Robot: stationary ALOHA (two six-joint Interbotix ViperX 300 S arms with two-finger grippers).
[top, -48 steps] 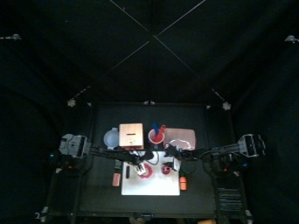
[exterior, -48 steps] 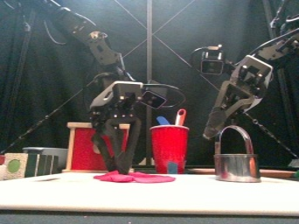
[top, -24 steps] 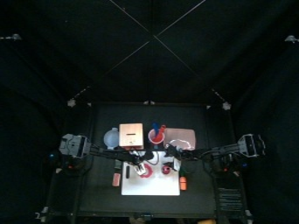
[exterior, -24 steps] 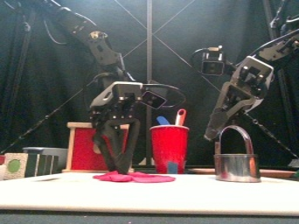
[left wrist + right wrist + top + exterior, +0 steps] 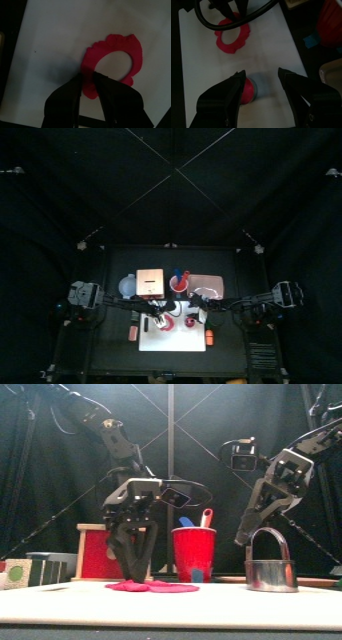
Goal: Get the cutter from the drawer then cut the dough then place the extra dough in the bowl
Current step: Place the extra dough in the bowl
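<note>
One narrow pinch holds the dough ring (image 5: 136,57) in my left gripper (image 5: 90,76), on the white cutting board (image 5: 53,45); the right gripper (image 5: 261,75) hangs wide. I fear the soft ring tears before the bowl (image 5: 128,285).

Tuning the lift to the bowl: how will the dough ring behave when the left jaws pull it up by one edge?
Likely floppy: the ring is thin and lies flat on the board, so it should droop from the left gripper. Possibly tear-prone: its band is narrow and ragged near the pinch. It may also cling to the board.
</note>
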